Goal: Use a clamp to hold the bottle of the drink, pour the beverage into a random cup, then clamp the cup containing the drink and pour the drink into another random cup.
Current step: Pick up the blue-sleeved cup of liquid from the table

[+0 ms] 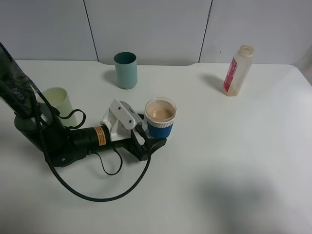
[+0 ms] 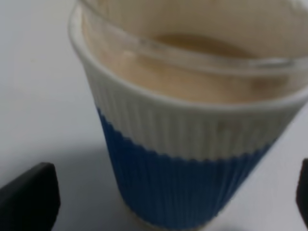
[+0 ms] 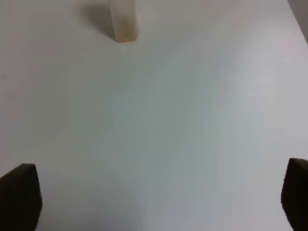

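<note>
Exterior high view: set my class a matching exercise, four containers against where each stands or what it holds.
Things:
1. bottle
2. teal tumbler
3. blue-banded cup
4. pale green tumbler

Descriptions:
A. filled with beige drink
B. far right, at the back
C. far left
D. at the back, left of the middle

Pairs: 1-B, 2-D, 3-A, 4-C

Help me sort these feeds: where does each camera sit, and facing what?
Exterior high: mounted above, looking down on the table; left arm, open left gripper flanking the blue-banded cup.
Left wrist: on that arm, facing the cup close up; two fingertips show.
Right wrist: looks across the table toward the bottle; right gripper's open fingertips show.
Shared: cup, first two; bottle, first and third.
</note>
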